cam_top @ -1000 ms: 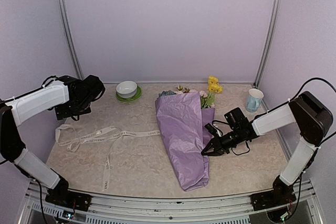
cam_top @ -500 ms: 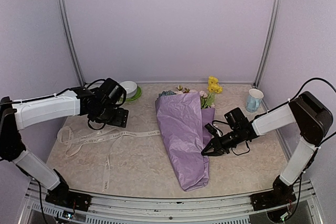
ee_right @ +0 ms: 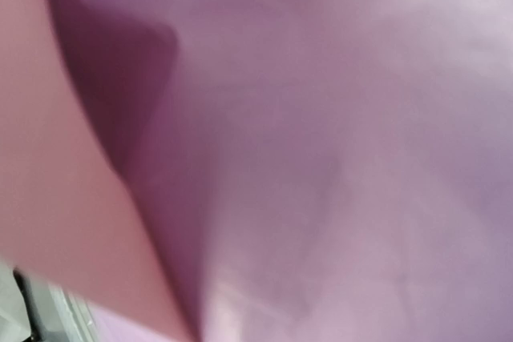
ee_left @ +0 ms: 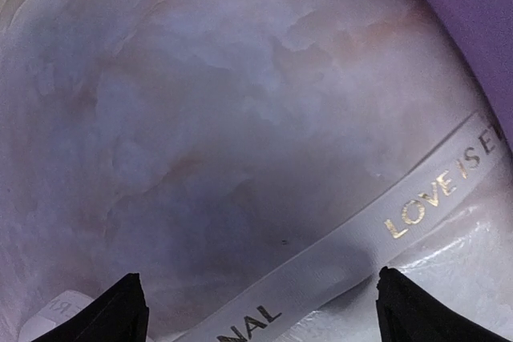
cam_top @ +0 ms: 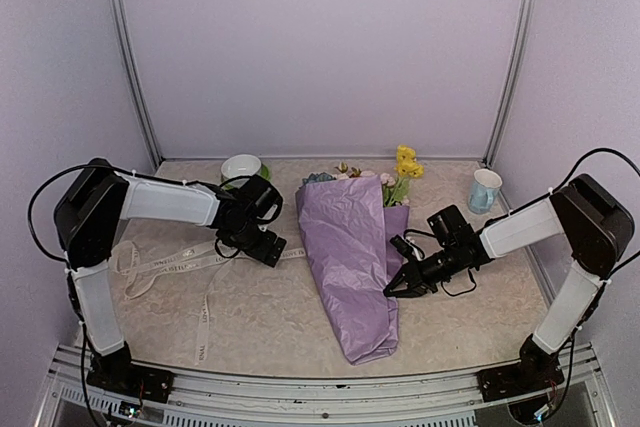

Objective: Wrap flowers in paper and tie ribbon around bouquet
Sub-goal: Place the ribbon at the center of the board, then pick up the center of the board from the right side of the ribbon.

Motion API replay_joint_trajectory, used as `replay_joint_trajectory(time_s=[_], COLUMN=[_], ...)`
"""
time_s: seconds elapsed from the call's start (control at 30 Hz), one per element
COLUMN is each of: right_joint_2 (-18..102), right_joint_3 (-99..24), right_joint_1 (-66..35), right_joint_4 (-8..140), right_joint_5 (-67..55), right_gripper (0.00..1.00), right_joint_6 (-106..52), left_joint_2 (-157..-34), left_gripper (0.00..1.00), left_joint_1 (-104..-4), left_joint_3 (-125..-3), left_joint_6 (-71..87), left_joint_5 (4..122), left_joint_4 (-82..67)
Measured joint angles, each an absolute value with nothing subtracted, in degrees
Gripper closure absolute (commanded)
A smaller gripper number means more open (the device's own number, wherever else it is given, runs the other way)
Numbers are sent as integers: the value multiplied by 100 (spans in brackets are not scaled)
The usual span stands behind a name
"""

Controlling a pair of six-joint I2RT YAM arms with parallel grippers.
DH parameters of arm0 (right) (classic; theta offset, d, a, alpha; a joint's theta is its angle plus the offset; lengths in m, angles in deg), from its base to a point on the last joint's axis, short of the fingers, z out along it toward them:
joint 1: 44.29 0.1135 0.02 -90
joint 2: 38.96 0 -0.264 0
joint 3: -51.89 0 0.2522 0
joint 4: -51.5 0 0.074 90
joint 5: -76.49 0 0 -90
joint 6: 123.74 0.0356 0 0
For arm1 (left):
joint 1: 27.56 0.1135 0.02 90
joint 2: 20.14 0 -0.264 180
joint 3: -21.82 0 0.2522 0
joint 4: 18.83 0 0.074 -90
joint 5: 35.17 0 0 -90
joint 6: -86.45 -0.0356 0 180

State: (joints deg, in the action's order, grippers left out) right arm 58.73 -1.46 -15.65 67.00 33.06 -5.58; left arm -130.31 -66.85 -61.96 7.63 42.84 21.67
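While your L gripper (ee_left: 263,310) hangs wide open over the ribbon (ee_left: 433,198), your R gripper (cam_top: 392,290) is closed. Tip seems to touch the bouquet (cam_top: 350,247).

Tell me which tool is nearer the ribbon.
Left. The left tool hangs open right above the ribbon; the right tool, shut, sits across the bouquet from it.
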Motion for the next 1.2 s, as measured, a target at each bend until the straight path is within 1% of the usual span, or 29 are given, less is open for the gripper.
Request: replay_joint_trajectory(time_s=[0.13,0.27,0.37,0.43,0.47,0.5,0.53,0.57,0.63,0.67,0.7,0.83,0.93,1.0,1.2], right_joint_2=[5873,5873,5873,5873,5873,5873,5873,5873,5873,5873,5873,5873,5873,5873,5838], right_joint_3=[-146,-146,-146,-146,-146,-146,-146,-146,-146,-146,-146,-146,-157,-196,-404], right_joint_1=[-1565,-1565,-1565,-1565,-1565,-1565,-1565,-1565,-1565,-1565,-1565,-1565,-1565,-1565,-1565], right_joint_4=[6735,6755,6755,6757,6757,6757,6757,6757,6757,6759,6759,6759,6763,6794,6945], right_joint_5=[3273,3271,3273,3273,3273,3273,3273,3273,3273,3273,3275,3295,3382,3435,3533], right_gripper=[100,100,100,100,100,100,100,100,100,100,100,100,100,100,100], right_joint_6=[-584,-593,-604,-610,-613,-619,-623,-628,-628,-628,-628,-623,-588,-562,-534], left_joint_2=[-12730,-12627,-12631,-12647,-12662,-12688,-12730,-12789,-12872,-12920,-12953,-12964,-12780,-12574,-11523], left_gripper=[1,1,1,1,3,8,17,30,63,88,100,100,100,100,100], left_joint_1=[-6628,-6156,-5843,-5863,-5922,-6016,-6125,-6222,-6353,-6392,-6392,-6379,-6508,-6720,-7907], left_joint_3=[-5908,-5884,-5884,-5884,-5884,-5884,-5884,-5884,-5908,-5947,-5984,-5982,-5764,-5611,-5554], left_joint_6=[124,-221,-422,-551,-606,-676,-732,-781,-829,-846,-820,-781,-702,-630,-332], left_joint_5=[4769,5451,5584,5584,5578,5556,5543,5523,5505,5492,5516,5503,5503,5595,5809], left_joint_4=[1944,2073,2248,2309,2329,2346,2348,2348,2322,2327,2318,2195,2112,2178,2399])
